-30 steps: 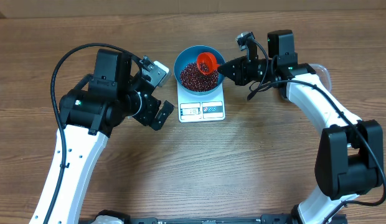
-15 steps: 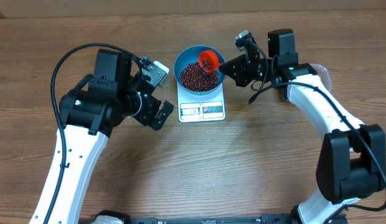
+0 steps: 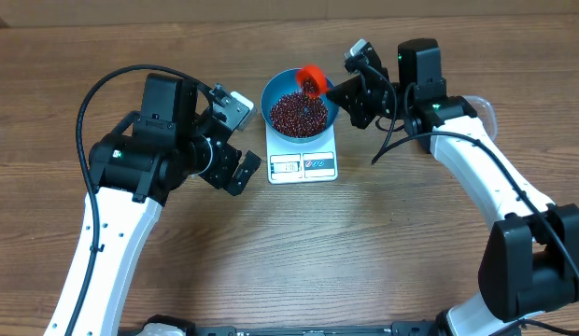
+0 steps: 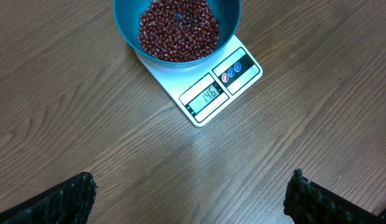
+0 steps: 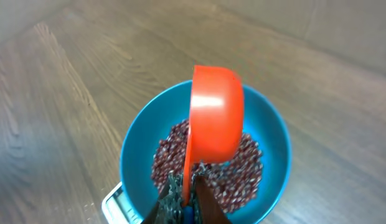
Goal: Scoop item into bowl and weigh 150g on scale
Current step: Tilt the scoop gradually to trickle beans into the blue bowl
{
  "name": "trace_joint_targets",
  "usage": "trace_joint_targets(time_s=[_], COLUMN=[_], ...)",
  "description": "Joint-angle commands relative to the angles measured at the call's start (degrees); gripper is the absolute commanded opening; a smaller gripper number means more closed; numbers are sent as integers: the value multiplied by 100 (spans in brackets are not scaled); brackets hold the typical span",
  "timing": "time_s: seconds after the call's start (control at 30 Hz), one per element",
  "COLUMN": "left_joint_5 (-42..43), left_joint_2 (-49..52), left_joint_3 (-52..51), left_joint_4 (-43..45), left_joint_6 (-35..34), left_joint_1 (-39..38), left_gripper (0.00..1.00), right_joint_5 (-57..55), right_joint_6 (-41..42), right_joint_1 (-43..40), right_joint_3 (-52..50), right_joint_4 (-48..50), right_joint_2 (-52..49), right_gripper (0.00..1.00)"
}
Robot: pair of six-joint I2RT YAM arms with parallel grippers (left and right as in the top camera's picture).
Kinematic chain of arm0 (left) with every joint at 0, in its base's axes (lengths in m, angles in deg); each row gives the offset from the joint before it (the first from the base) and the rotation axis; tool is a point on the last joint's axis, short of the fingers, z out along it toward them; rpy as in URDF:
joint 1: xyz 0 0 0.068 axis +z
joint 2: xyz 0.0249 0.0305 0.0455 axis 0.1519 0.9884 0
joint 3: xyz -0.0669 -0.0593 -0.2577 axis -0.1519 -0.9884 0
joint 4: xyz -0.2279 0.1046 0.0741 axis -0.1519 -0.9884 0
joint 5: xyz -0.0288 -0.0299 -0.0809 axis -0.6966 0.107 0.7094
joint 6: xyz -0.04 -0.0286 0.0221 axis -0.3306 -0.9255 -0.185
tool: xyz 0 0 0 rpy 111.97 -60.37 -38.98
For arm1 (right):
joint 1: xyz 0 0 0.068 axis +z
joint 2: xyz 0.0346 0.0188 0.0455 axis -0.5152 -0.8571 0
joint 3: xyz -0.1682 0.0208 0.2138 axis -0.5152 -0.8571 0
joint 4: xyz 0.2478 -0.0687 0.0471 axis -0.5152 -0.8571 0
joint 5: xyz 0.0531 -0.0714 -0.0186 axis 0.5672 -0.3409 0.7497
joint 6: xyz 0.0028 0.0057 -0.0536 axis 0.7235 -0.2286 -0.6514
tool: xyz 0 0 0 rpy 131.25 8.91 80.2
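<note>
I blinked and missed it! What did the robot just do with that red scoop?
The right gripper, shut on the red scoop, tipped it further over above the blue bowl, toward the far rim. The open left gripper, the bowl and the scale stayed put.

A brown wood-grain tabletop (image 3: 299, 252) fills the overhead view, its grain running left to right. A paler, plain tan strip (image 3: 177, 7) borders its far edge. The light is soft and even, casting only faint shadows.
</note>
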Motion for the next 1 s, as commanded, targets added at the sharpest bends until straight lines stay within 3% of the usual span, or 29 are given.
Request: trace_joint_targets(time_s=[0.0,0.97], left_joint_5=[111,109], left_joint_2=[2,2], left_joint_3=[118,120], left_joint_4=[0,0], left_joint_6=[-52,-52], left_joint_1=[-2,-2], left_gripper=[100,100], right_joint_5=[-118,-376], right_joint_6=[-92,-592], right_joint_1=[4,118], right_joint_3=[192,190], right_joint_4=[162,-59], right_joint_2=[160,168], right_gripper=[5,8])
